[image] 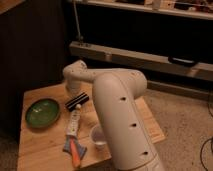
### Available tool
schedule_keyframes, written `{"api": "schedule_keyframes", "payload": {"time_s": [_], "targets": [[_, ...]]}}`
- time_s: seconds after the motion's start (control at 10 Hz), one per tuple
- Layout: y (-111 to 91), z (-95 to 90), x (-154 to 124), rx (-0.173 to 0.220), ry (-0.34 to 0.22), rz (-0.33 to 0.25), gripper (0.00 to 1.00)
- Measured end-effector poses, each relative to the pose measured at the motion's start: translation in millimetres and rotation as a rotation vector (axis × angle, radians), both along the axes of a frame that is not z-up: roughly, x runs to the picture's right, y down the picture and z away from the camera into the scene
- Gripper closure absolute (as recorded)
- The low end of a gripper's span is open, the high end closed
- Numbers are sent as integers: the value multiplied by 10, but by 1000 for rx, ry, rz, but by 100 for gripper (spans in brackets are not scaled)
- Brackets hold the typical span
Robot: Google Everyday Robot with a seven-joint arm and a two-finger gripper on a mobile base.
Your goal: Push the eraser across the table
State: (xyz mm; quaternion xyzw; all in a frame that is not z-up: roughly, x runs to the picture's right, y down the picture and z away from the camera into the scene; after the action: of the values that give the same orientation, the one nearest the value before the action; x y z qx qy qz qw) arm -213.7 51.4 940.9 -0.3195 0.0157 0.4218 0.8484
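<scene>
The eraser is a small black oblong block with pale stripes. It lies at an angle near the middle of the light wooden table. My gripper hangs from the white wrist at the table's far side, right behind the eraser's far end and very near it. The arm's thick white elbow crosses the right half of the table and hides the top there.
A green bowl sits on the table's left. A white tube-shaped bottle lies just in front of the eraser, with an orange stick near the front edge. A small clear cup stands beside the arm. A dark cabinet is behind.
</scene>
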Motion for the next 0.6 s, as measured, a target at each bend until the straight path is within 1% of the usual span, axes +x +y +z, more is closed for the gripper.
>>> {"api": "schedule_keyframes", "payload": {"time_s": [0.3,0.5,0.6], "targets": [[200,-29,172,-30,20,-21,100],[255,-73,303,-34,34,-26,100],[278,-110,428,-35,47,-28,100]]}}
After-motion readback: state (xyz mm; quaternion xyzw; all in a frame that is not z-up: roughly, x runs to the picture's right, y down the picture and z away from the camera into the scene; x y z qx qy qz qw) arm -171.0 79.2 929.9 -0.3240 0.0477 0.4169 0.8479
